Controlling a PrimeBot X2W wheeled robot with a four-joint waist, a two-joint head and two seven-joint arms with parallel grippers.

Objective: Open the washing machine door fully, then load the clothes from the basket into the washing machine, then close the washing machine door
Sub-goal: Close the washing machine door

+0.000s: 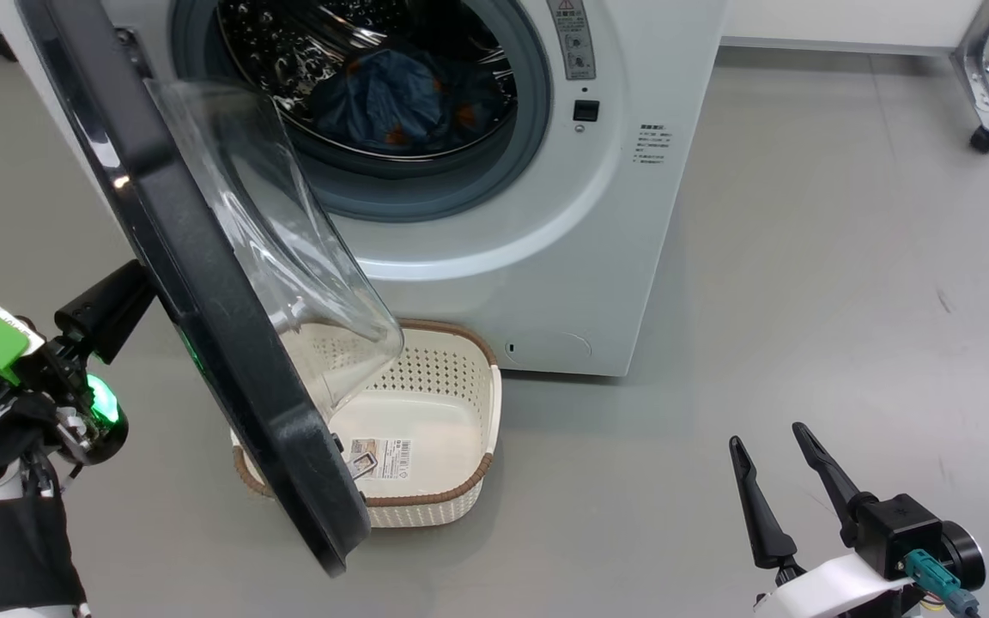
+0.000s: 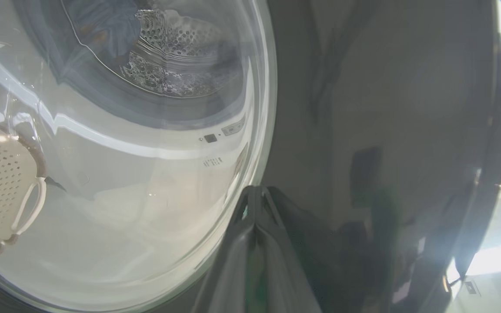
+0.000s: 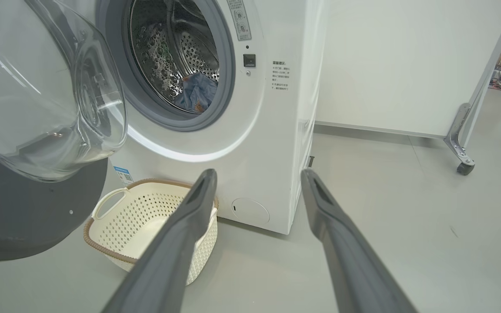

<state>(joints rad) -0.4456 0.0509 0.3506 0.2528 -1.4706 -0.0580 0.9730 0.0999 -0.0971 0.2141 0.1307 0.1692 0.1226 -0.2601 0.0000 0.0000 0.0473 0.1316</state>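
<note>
The white washing machine [image 1: 546,257] stands with its door [image 1: 203,283] swung partly out, black rim and clear glass bowl [image 3: 46,95] facing the drum. Light blue clothes [image 1: 391,103] lie inside the steel drum, also visible in the right wrist view [image 3: 196,93]. The basket [image 1: 460,493] sits on the floor below the door with no clothes in it. My left gripper [image 2: 257,193] is shut, its tips against the door's glossy outer face at the edge of the glass. My right gripper [image 1: 767,435] hangs open at the lower right, holding nothing, well away from the machine.
A white panel on a metal leg with a castor [image 1: 988,129] stands to the right behind the machine. Grey floor [image 1: 803,300] spreads to the right of the washer. The door's lower rim hangs over the basket's left end.
</note>
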